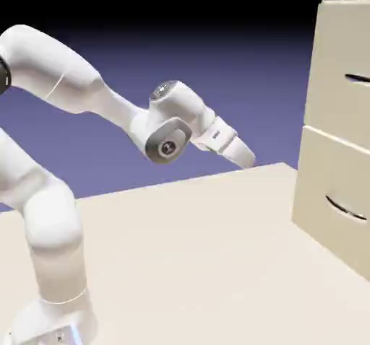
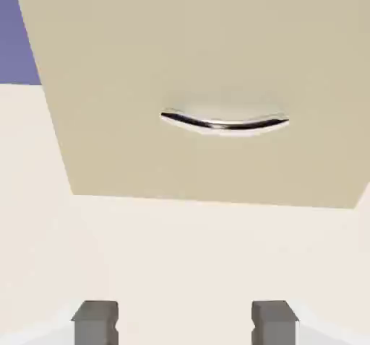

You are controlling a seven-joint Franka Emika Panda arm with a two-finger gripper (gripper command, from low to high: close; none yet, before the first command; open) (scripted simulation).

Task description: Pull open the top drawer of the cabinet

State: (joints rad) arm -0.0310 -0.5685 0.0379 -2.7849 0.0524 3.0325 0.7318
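The cream cabinet stands at the right edge of the exterior view, on the table. Its top drawer sits flush and carries a thin dark handle. My gripper hangs well to the left of the cabinet, below the top drawer's height, pointing down and right. In the hand view my gripper is open; both grey fingertips show with nothing between them. That view faces a cream drawer front with a curved dark handle. Its bottom edge meets the table, so it is the lower front.
The lower drawer with its own dark handle sits under the top one. The pale table stretches between the arm's base and the cabinet. The white arm's elbow is raised above the table.
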